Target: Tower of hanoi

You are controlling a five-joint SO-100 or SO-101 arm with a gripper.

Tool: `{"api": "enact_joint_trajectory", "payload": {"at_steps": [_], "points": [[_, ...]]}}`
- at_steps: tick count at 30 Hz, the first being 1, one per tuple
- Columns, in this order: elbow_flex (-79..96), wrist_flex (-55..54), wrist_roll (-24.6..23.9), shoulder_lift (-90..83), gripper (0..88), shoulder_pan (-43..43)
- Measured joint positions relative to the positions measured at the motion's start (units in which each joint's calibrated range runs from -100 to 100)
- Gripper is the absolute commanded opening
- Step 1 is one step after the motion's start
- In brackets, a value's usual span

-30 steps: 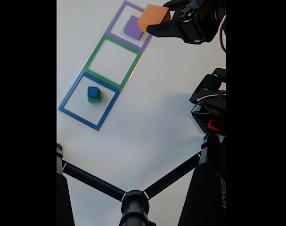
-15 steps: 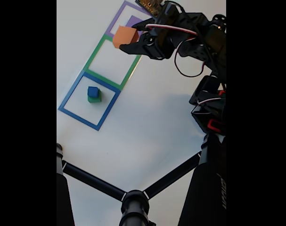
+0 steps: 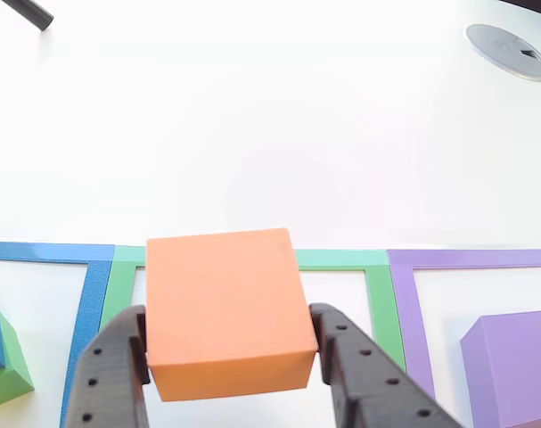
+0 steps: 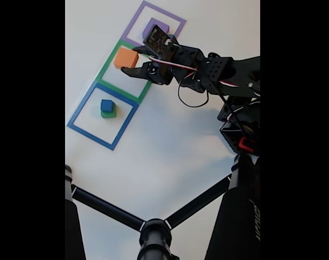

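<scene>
The black two-finger gripper (image 3: pixel 230 357) was clamped on the matte orange square block (image 3: pixel 225 312), one perforated finger (image 3: pixel 114 374) pressed to each side of it. In the fixed view the gripper (image 4: pixel 133 64) held that orange block (image 4: pixel 126 57) over the flat green square outline (image 4: pixel 105 68) on the white table (image 4: pixel 169 141); whether the block touched the surface could not be told. In the other view the green outline (image 3: pixel 341 259) ran behind the block, with the flat blue square outline (image 3: pixel 87 294) to its left and the flat purple square outline (image 3: pixel 404 303) to its right. The matte purple block (image 3: pixel 515 366) sat inside the purple outline; in the fixed view this purple block (image 4: pixel 155 25) lay partly hidden behind the arm. The small blue cube (image 4: pixel 107 105) rested on top of the green block (image 4: pixel 109 114) inside the blue outline (image 4: pixel 80 111), and both showed at the left edge of the other view, cut off by the frame. A grey round disc (image 3: pixel 509 40) lay at the table's far right corner there. Pale lettering ran along the black tripod leg (image 4: pixel 237 227) in the fixed view, too blurred to read.
</scene>
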Motion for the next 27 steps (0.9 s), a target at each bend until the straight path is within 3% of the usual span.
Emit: {"api": "enact_joint_trajectory", "payload": {"at_steps": [6,12,27], "points": [[2.12,-18.94,-0.18,14.77,10.6,0.35],[2.12,-30.96,0.18,26.85,10.7,1.17],[2.04,-41.68,0.18,38.33,10.9,1.64]]}}
